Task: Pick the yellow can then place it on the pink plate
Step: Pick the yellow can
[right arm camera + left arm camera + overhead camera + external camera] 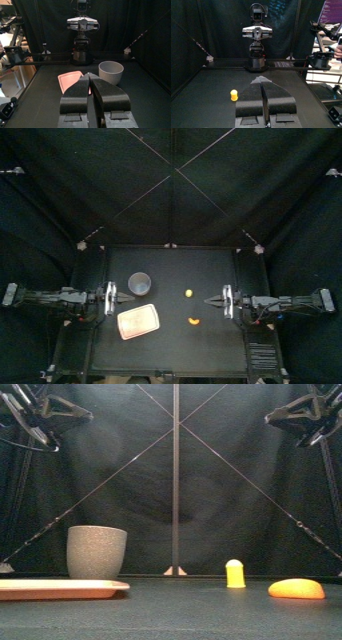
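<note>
Black curtains all round, dark surface (171,263). The yellow can (235,573) stands upright right of middle, untouched and well apart from the pink plate (60,588) at front left. The left pincer (263,80) and right pincer (90,75) are both closed on nothing, out at the sides. My worry: the can's small, so a sloppy approach could tip it, or the arm could grab the orange toy (297,588) nearby instead.

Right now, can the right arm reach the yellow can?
Probably yes: the yellow can stands alone, clear of the orange toy and grey cup, with bare table between it and the right arm's fingers.
</note>
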Controlling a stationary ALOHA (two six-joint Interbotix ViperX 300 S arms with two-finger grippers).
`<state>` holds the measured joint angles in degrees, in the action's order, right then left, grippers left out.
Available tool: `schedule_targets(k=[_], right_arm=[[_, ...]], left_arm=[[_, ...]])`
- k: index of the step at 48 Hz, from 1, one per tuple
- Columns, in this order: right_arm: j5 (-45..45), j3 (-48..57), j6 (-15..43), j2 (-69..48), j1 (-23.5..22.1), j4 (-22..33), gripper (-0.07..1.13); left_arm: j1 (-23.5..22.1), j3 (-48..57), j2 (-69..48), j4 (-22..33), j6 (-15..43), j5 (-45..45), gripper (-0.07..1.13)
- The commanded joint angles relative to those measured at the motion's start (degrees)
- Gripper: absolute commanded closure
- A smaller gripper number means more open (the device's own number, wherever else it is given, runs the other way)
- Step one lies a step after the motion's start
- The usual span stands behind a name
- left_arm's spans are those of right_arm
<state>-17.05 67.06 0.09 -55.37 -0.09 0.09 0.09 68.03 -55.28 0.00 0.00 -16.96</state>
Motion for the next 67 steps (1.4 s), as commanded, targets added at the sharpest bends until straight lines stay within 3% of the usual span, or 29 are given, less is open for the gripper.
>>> schedule_targets(k=[1, 13, 24, 32, 40, 46, 67], right_arm=[[0.0, 0.1, 0.0, 2.3, -1.8, 0.2, 0.97], [-0.2, -0.3, 0.3, 12.6, -8.2, 0.2, 0.97], [-0.4, -1.4, 0.4, 20.3, -11.0, -0.1, 0.93], [-1.7, -2.2, 0.4, 22.6, -11.5, -0.2, 0.65], [-4.4, -2.2, 0.4, 23.1, -12.3, -1.8, 0.23], [-4.5, -2.2, 0.4, 24.0, -13.2, -3.7, 0.06], [-4.5, -5.4, 0.4, 39.3, -18.5, -3.9, 0.05]], left_arm=[[0.4, -1.0, 0.8, 0.4, 0.0, -0.2, 1.08], [0.7, 0.5, 1.1, 0.4, 0.2, -0.2, 1.08], [0.7, 1.4, 1.1, 0.4, 0.1, -0.4, 1.08], [1.0, 1.4, 1.1, 0.5, 0.1, -0.5, 1.08], [1.3, 1.6, 1.1, 0.5, 0.0, -0.5, 1.08], [1.7, 1.6, 1.1, 0.4, 0.1, -0.5, 1.08], [2.5, 2.0, 1.1, 0.5, 0.1, -0.6, 1.08]])
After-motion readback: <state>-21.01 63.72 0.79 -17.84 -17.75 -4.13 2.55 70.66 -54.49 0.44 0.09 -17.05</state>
